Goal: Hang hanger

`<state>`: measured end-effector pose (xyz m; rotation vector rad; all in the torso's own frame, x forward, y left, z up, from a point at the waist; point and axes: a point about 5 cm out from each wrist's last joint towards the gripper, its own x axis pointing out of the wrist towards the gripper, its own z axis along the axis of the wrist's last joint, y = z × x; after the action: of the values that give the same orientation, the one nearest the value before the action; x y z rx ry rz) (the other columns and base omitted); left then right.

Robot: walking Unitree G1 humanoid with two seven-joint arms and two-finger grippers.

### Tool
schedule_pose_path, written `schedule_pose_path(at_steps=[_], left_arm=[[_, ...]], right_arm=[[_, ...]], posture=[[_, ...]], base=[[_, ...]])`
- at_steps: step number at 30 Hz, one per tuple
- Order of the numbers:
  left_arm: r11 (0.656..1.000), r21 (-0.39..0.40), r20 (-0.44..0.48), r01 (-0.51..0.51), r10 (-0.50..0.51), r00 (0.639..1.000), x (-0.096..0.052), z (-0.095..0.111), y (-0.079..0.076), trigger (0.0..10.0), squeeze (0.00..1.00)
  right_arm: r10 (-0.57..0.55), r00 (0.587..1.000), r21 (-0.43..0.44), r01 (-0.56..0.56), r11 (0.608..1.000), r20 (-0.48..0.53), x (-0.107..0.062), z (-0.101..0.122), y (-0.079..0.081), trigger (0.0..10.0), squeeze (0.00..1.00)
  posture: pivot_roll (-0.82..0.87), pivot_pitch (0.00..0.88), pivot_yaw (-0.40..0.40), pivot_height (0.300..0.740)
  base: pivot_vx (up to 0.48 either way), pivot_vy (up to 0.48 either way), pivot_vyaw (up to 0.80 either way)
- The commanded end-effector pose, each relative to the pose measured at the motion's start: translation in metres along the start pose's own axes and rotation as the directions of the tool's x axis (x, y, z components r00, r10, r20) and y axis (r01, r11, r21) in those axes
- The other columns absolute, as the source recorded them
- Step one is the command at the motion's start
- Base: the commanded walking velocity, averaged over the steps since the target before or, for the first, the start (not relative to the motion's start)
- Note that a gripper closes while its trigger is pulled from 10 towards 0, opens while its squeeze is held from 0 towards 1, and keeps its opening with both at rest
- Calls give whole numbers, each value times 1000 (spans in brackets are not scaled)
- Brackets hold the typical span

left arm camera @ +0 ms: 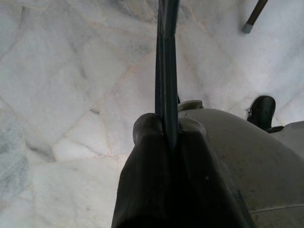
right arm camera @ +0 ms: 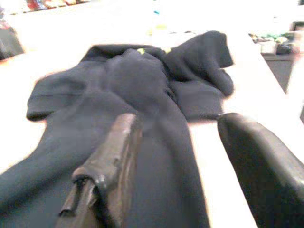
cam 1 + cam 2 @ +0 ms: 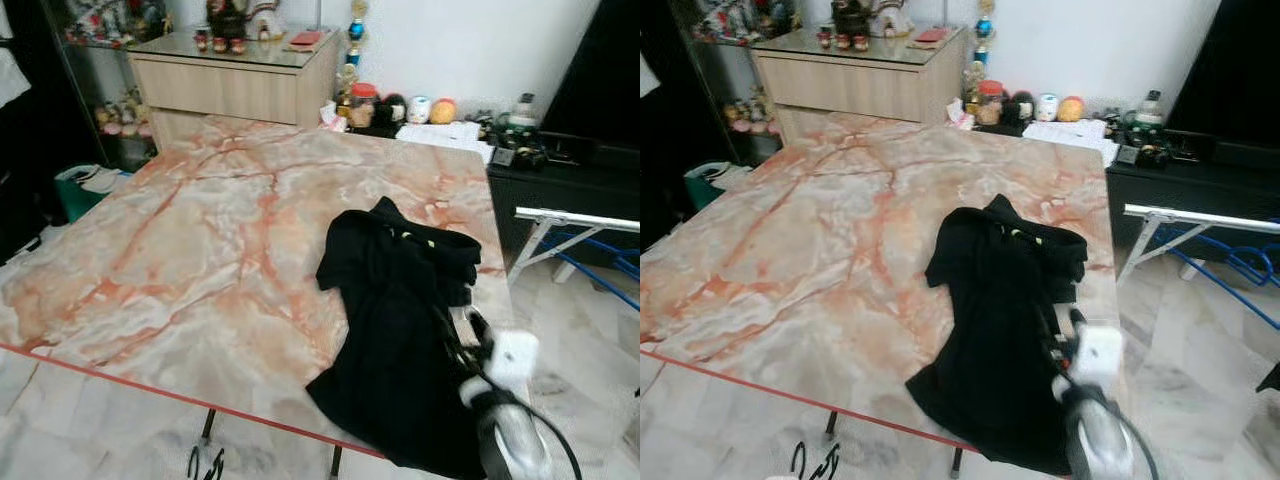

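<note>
A black garment (image 3: 400, 330) lies crumpled on the right side of the marble table (image 3: 200, 250), reaching its near edge. My right gripper (image 3: 452, 335) is low over the garment's right part. Its fingers (image 2: 114, 156) stand open, with cloth under and between them and nothing gripped. My left gripper (image 1: 164, 128) hangs low above the floor tiles, shut on a thin dark bar of the hanger (image 1: 166, 57) that runs straight out past the fingertips.
A white drying rack bar (image 3: 575, 220) with blue hangers (image 3: 600, 265) stands right of the table. Behind the table are a wooden cabinet (image 3: 230, 85) and a low black unit (image 3: 560, 180) with small items. A table leg (image 1: 254, 16) stands on the floor.
</note>
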<state>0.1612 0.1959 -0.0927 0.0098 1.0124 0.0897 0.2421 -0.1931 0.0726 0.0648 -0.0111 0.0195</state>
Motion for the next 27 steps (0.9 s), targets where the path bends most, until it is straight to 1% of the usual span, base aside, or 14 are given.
schedule_pose_path(at_steps=[1,3,5,6,7,8,10,12,15,19,23,27], left_arm=[[1000,15,-21,-17,17,1000,-1,-6,4,10000,0],[999,30,-27,-21,22,999,-1,-6,5,10000,0],[998,62,-36,-9,11,999,-1,-6,5,10000,0],[998,68,-37,-5,8,999,-1,-6,5,10000,0],[998,68,-37,-5,8,999,-1,-6,5,10000,0],[998,67,-34,-6,8,999,-1,-6,5,10000,0],[997,71,-33,-8,10,999,-1,-6,5,10000,0],[997,74,-32,-10,12,999,-1,-6,5,10000,0],[997,76,-33,-16,18,999,-1,-6,5,10000,0],[996,90,-39,-14,18,999,-1,-7,4,10000,0],[995,95,-41,-14,18,999,-1,-7,4,10000,0],[995,98,-39,-12,16,999,-1,-7,4,10000,0]], right_arm=[[-30,999,-12,31,999,29,-10,12,1,10000,0],[-64,998,-4,64,998,20,-18,11,-2,10000,0],[-104,995,-18,103,994,-12,-24,8,-6,10000,0],[-128,991,-18,128,992,-28,-26,6,-8,10000,0],[-128,991,-18,128,992,-28,-26,6,-8,10000,0],[-191,980,-4,191,982,-56,-29,6,-13,10000,0],[-193,979,-1,193,981,-59,-28,7,-13,10000,0],[-178,982,-35,176,984,-60,-27,10,-10,10000,0],[-196,980,-55,193,980,-43,-25,15,-12,10000,0],[-224,974,-49,222,974,-38,-20,19,-15,10000,0],[-259,965,-18,258,966,-52,-22,17,-19,10000,0],[-247,968,-25,246,969,-51,-21,18,-17,10000,0]], posture=[[32,26,0,740],[28,23,0,740],[27,15,-1,740],[27,15,-1,740],[27,15,-1,740],[33,7,-2,740],[35,1,-7,740],[38,0,-14,740],[40,0,-17,740],[34,0,-14,740],[35,0,-17,740],[33,0,-16,740]], base=[[0,0,0],[0,0,0],[0,0,0],[0,0,0],[0,0,0],[0,0,-781],[0,0,-778],[0,0,-775],[0,0,-775],[0,-349,-775],[0,-401,0],[0,-408,0]])
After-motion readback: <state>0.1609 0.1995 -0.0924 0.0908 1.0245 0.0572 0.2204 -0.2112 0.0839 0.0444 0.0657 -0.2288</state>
